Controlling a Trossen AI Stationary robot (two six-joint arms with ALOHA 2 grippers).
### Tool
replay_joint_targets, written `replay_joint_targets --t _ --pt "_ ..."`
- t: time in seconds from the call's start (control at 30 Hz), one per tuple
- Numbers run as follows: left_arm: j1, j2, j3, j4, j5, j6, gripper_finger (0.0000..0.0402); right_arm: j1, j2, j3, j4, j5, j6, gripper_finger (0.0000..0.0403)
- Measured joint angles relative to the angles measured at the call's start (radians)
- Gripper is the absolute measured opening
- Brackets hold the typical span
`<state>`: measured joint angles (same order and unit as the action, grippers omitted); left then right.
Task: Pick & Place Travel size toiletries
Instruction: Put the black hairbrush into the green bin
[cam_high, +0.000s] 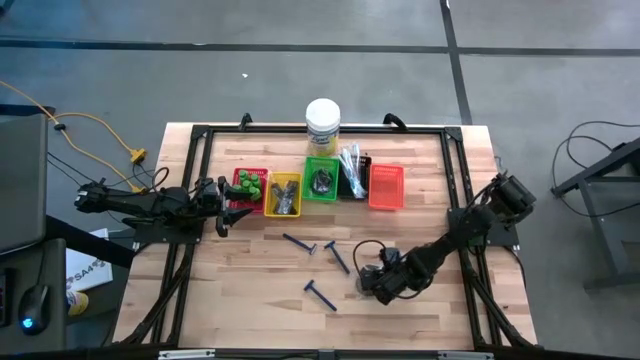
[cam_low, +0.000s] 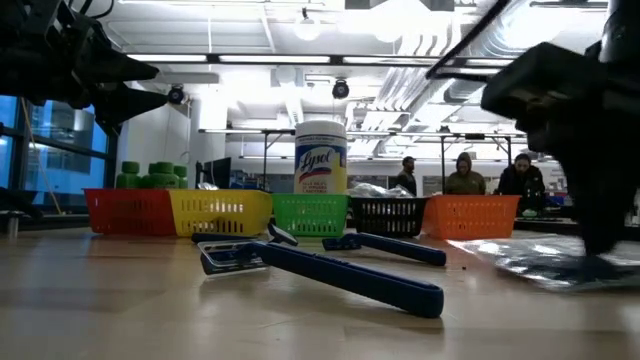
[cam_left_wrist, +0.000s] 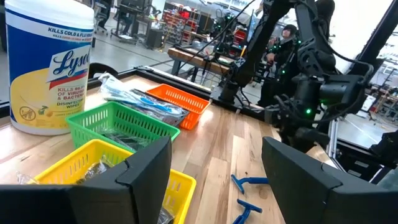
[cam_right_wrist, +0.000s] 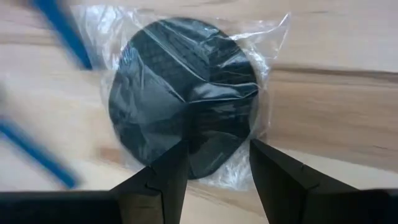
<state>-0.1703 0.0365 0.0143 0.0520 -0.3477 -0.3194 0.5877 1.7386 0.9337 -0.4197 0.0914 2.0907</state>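
We see pale wood-plank table (cam_high: 250, 300). Right pincer (cam_right_wrist: 214, 163) released, fingers straddling edge of dark round disc in crinkled clear plastic wrap (cam_right_wrist: 183, 96), lower centre-right of high view. Three dark-blue plastic razors (cam_high: 320, 294) lie just left. Left pincer (cam_left_wrist: 214, 165) released, beside yellow mesh tray (cam_left_wrist: 93, 168). Yellowish canister (cam_left_wrist: 48, 62) reads "Lysol".

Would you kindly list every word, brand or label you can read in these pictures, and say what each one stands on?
"Lysol": brand across the label of the tall yellowish wipes jar with a white lid.
"KILLS COLD & FLU VIRUS": along the top of that label.
"KILLS 99.9% OF VIRUSES & BACTERIA" and "DISINFECTING WIPES": smaller print, partly blurred, so uncertain.
White paper beside the table: print too small to read.
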Motion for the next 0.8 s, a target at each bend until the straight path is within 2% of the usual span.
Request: replay_joint_targets --t 0.2,0.43,0.8 --pt "0.0 0.0 0.0 0.0 0.0 0.0 0.0242 -0.006 0.015 -0.048 0.154 0.089 -0.005 0.0161" --pt "0.0 0.0 0.0 0.0 0.0 0.0 0.0242 -0.027 0.016 -0.073 0.165 0.085 -0.05 0.015" --pt "0.0 0.0 0.0 0.0 0.0 0.0 0.0242 -0.039 0.019 -0.089 0.174 0.05 -0.112 0.0019"
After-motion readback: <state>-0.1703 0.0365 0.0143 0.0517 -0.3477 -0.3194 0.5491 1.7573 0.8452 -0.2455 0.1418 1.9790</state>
